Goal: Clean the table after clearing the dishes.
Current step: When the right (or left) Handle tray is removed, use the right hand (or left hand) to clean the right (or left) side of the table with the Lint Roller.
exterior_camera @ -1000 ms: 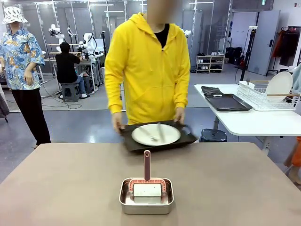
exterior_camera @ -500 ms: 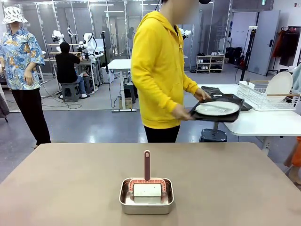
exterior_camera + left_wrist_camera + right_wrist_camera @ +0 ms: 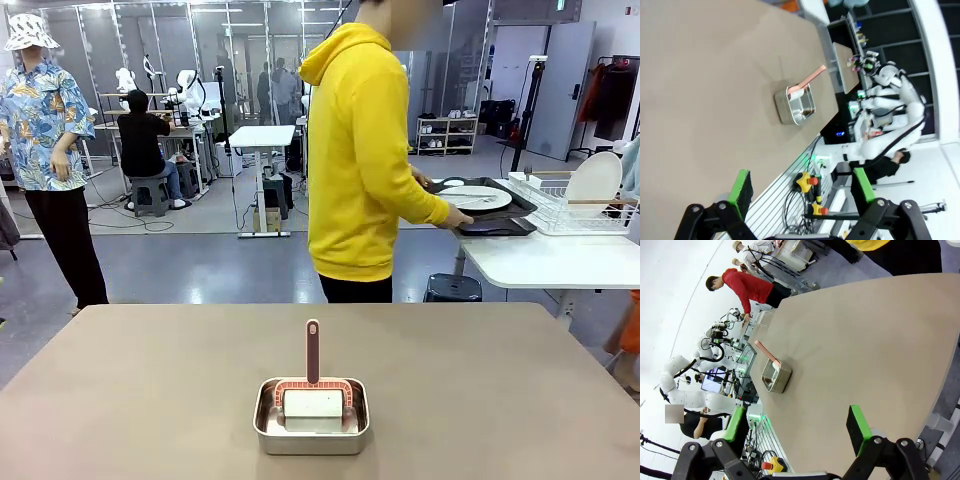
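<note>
1. The brown table (image 3: 150, 400) carries a small steel pan (image 3: 311, 415) at the middle, near our edge. A pink-handled tool (image 3: 313, 352) stands in the pan, handle up.
2. Past the far edge, on grey floor, a person in a yellow hoodie (image 3: 365, 150) faces a white side table (image 3: 540, 265) bearing a wire rack (image 3: 585, 212).
3. Of the dishes, we see a white plate (image 3: 475, 197) on a dark tray (image 3: 515, 205), gripped by the person's hand (image 3: 458, 217) above a second dark tray (image 3: 500, 228) on that side table.
4. Our left gripper (image 3: 802, 186) and right gripper (image 3: 798, 422) are both released, jaws wide, grasping nothing.
5. We cannot tell whether the held tray rests on the lower one. Any cutlery on the plate is too small to make out. The pan wall hides the tool's lower part.
</note>
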`<state>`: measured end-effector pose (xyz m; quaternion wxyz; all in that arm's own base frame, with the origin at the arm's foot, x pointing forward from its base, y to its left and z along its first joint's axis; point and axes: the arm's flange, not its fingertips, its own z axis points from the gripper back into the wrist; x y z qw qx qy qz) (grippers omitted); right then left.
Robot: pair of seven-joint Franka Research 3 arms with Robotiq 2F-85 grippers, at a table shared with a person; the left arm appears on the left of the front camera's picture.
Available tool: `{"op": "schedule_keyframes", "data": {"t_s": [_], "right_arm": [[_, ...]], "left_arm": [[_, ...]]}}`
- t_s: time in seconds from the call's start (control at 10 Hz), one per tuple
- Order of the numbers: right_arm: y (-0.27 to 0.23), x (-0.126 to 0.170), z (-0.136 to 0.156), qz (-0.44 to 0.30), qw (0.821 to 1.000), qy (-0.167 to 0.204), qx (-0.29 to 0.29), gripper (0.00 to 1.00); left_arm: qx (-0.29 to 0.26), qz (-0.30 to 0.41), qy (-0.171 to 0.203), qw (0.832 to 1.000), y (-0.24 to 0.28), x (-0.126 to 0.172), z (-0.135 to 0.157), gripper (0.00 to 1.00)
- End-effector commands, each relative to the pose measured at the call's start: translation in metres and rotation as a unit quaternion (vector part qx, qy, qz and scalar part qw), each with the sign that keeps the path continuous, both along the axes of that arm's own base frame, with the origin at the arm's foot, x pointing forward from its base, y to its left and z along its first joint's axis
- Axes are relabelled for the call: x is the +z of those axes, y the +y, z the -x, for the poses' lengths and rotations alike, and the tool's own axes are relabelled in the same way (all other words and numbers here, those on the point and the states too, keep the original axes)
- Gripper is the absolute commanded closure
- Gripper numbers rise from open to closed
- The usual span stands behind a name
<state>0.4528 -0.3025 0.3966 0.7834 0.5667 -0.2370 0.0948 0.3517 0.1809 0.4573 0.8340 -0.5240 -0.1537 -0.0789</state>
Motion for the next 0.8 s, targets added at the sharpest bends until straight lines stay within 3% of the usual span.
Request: {"op": "schedule_keyframes", "data": {"t_s": [0.0, 0.3, 0.5, 0.7], "right_arm": [[0.004, 0.002, 0.005, -0.004, 1.0, -0.005, -0.002, 0.0], [0.004, 0.002, 0.005, -0.004, 1.0, -0.005, -0.002, 0.0], [0.004, 0.002, 0.005, -0.004, 1.0, -0.005, -0.002, 0.0], [0.004, 0.002, 0.005, -0.004, 1.0, -0.005, -0.002, 0.0]], "left_arm": [[-0.014, -0.051, -0.008, 0.999, -0.047, 0.022, 0.005, 0.0], [-0.069, -0.166, -0.059, 0.982, -0.122, 0.074, -0.023, 0.0], [-0.097, -0.276, -0.083, 0.953, -0.163, 0.112, -0.05, 0.0], [-0.177, -0.352, -0.139, 0.909, -0.223, 0.142, -0.077, 0.0]]}}
